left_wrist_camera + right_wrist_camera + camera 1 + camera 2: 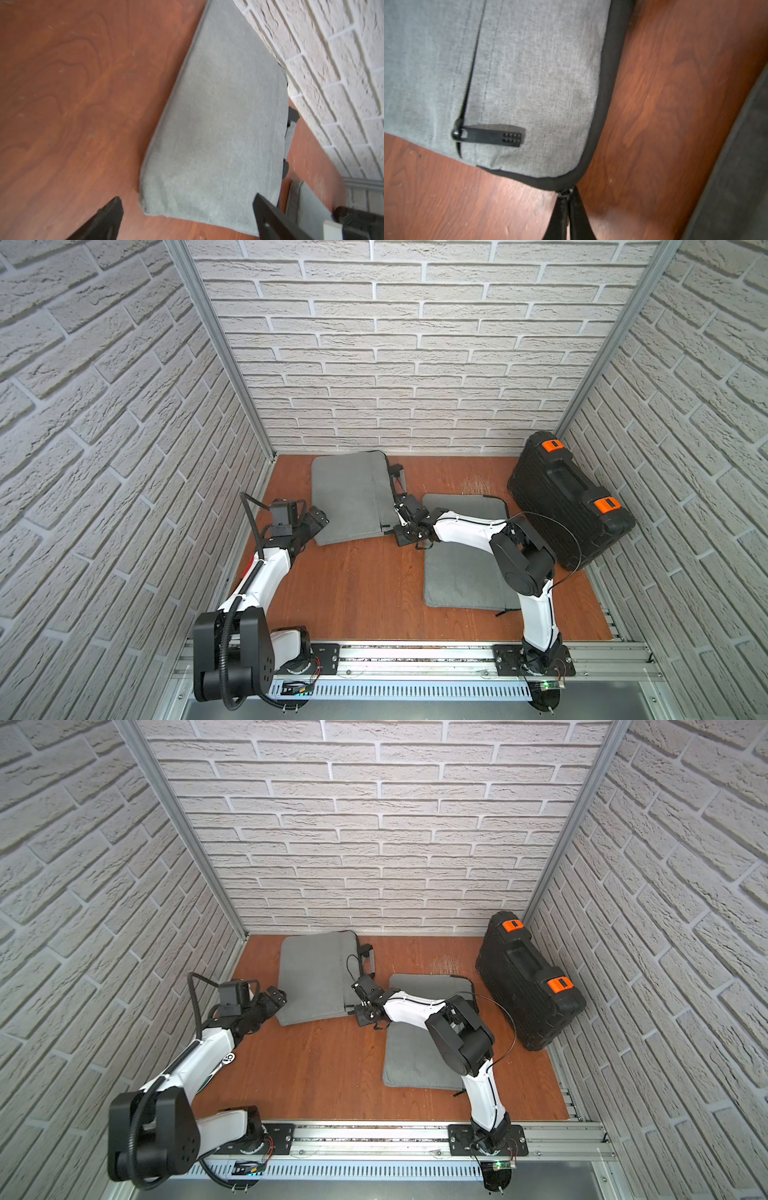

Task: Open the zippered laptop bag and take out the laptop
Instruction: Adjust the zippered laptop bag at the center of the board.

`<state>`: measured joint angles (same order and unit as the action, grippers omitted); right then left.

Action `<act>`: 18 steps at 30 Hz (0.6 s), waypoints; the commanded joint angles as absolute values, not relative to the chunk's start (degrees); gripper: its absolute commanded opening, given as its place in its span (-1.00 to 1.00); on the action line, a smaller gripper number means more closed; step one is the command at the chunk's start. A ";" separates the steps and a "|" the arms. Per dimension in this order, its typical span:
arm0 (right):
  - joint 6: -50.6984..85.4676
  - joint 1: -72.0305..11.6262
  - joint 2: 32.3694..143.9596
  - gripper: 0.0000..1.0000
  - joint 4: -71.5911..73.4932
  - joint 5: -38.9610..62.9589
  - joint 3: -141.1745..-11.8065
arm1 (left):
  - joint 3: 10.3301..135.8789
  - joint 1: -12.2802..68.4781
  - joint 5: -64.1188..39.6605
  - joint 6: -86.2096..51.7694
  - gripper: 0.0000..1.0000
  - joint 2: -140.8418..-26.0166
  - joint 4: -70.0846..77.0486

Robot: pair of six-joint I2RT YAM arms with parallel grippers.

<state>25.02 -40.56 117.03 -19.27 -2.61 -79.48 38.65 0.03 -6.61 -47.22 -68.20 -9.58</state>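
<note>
The grey zippered laptop bag (353,497) (313,977) lies flat at the back left of the wooden table. My right gripper (566,199) (395,531) is at the bag's near right corner, shut on the main zipper's pull (565,192) where the black edging (610,83) turns. A second black pull (490,136) lies flat on the front pocket. My left gripper (188,202) (318,522) is open at the bag's near left corner (145,205), its fingers (112,214) apart on either side and holding nothing. The laptop is hidden.
Under my right arm lies a second grey bag (461,568) (415,1056). A black hard case with orange latches (569,497) (532,977) leans against the right wall. Brick walls (374,364) close in the back and both sides, and the task bag's black handle (397,477) points right.
</note>
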 commanded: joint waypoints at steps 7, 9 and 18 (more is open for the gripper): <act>30.14 -45.99 109.75 -0.88 -18.59 -1.42 -74.21 | 34.62 20.07 4.21 -57.99 0.96 -69.20 -10.13; 31.08 -47.35 109.29 -0.89 -17.34 -0.94 -73.17 | 34.62 23.30 6.04 -59.92 0.95 -70.73 -9.10; 33.58 -51.32 108.75 -0.89 -10.33 0.86 -70.32 | 33.83 29.22 6.93 -66.91 0.64 -76.48 -1.56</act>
<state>32.01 -50.50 111.63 -14.41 -0.32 -71.00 34.41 27.99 5.13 -63.75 -75.66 -5.98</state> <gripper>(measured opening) 0.060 0.823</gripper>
